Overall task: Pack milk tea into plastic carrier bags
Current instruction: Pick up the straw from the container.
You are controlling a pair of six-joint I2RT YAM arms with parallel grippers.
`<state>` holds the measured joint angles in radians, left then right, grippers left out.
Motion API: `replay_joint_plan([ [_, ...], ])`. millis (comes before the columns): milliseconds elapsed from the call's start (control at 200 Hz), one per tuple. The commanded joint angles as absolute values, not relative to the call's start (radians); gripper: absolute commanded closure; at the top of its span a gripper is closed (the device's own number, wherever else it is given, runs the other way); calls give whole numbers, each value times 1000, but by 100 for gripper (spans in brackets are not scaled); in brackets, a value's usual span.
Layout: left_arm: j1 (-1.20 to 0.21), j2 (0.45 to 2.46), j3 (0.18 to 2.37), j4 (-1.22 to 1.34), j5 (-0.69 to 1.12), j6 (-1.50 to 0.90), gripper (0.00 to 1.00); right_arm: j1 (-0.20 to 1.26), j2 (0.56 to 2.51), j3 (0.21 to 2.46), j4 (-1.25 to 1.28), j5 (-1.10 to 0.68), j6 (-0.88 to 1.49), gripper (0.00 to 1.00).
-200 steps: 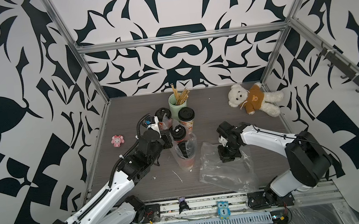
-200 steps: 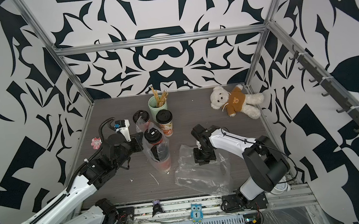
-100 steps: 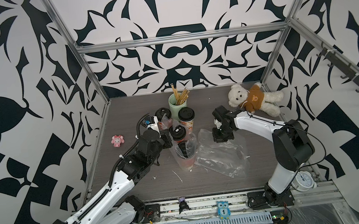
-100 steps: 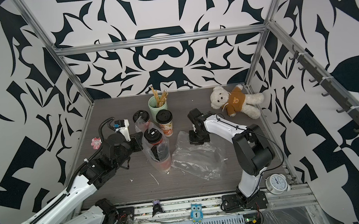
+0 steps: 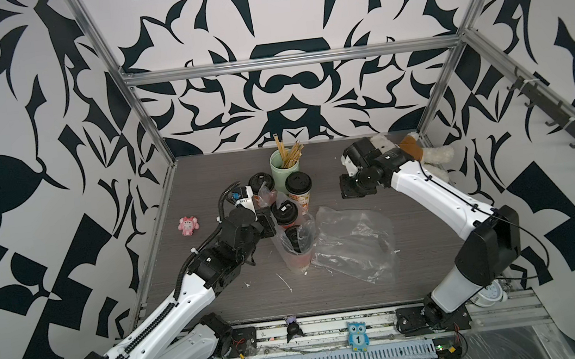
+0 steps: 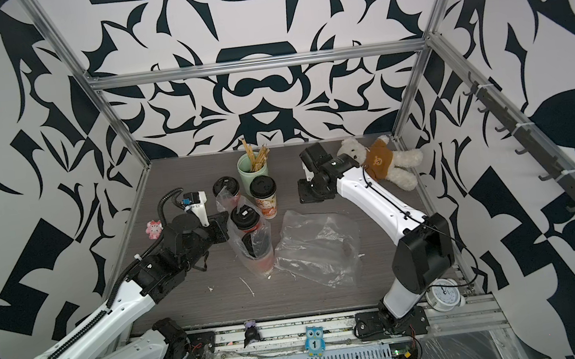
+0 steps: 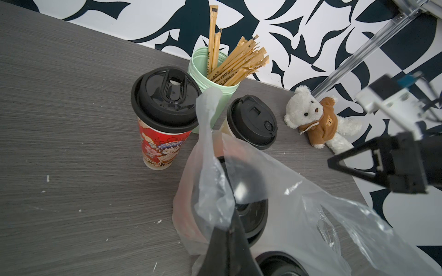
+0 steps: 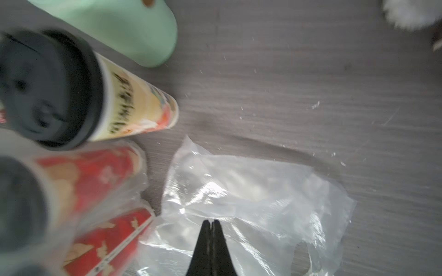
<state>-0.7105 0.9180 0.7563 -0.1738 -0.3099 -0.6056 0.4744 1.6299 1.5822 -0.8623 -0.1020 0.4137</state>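
Swinging away from its base since the earlier frames, the right arm (image 5: 427, 192) now reaches toward the back of the table (image 5: 328, 293), while the left arm (image 5: 191, 298) has stayed put. Between them the empty carrier bag (image 5: 356, 242) lies flat; the standing bag (image 5: 308, 231) beside it holds two milk teas (image 5: 284, 214). Two more stand free and upright, the cream cup (image 5: 299, 190) and the red cup (image 5: 261, 185). The left gripper (image 7: 228, 229) is pinched on the standing bag's handle; the right gripper (image 8: 210, 223) is closed on nothing. That cream cup stands to the left of the right jaws, nearer that arm, but a straw from the green cup is likelier its pick
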Motion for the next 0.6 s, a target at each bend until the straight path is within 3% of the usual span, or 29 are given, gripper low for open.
replay_joint_plan([
  [0, -704, 899, 722, -130, -288, -617, 100, 474, 1705, 1724, -809, -138, 377, 96],
  [480, -704, 896, 693, -85, -245, -629, 100, 540, 2242, 2607, -1025, -150, 258, 73],
  [595, -704, 888, 693, -87, -245, -625, 100, 556, 2270, 2661, -1009, -155, 256, 57],
])
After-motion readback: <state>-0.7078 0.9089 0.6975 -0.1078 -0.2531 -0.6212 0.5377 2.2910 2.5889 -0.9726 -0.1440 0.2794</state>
